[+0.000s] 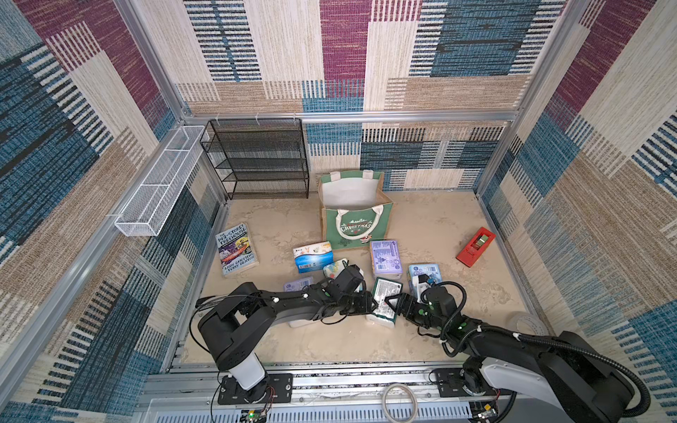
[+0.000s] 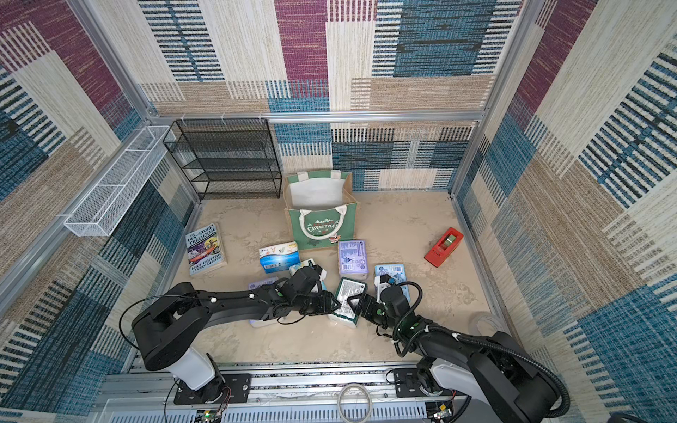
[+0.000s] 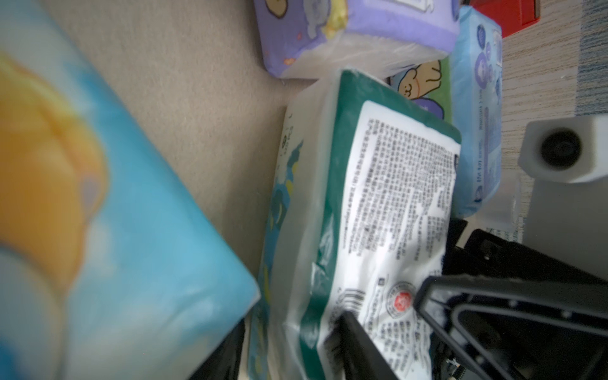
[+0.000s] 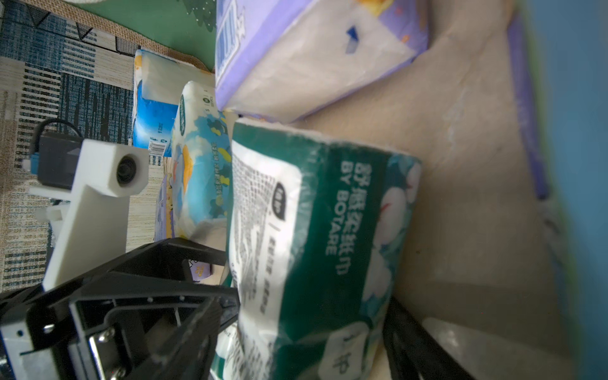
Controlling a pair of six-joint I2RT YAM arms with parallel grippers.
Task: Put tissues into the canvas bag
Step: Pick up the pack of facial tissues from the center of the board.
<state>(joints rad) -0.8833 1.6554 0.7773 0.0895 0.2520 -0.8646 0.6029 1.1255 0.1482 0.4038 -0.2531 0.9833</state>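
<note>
A green-white tissue pack [image 1: 384,291] [image 2: 350,292] [image 3: 388,197] [image 4: 312,230] lies tilted at mid-floor, between both grippers. My left gripper [image 1: 373,305] [image 3: 292,329] comes from the left and is shut on the pack's near end, one finger on the printed face. From the right, my right gripper [image 1: 390,302] [image 4: 312,329] straddles the same end; whether it presses I cannot tell. Behind stand a blue-white pack [image 1: 313,256], a cartoon pack [image 1: 335,269], a lavender pack [image 1: 384,258] and a light blue pack [image 1: 425,274]. The canvas bag [image 1: 351,227] [image 2: 322,227] stands open further back.
A second lavender pack [image 1: 296,284] lies partly under the left arm. A paperback book [image 1: 236,249] lies at the left, with a black mesh rack [image 1: 260,161] at the back left. A red tape dispenser [image 1: 476,247] sits at the right and a white wire basket [image 1: 157,183] hangs on the left wall.
</note>
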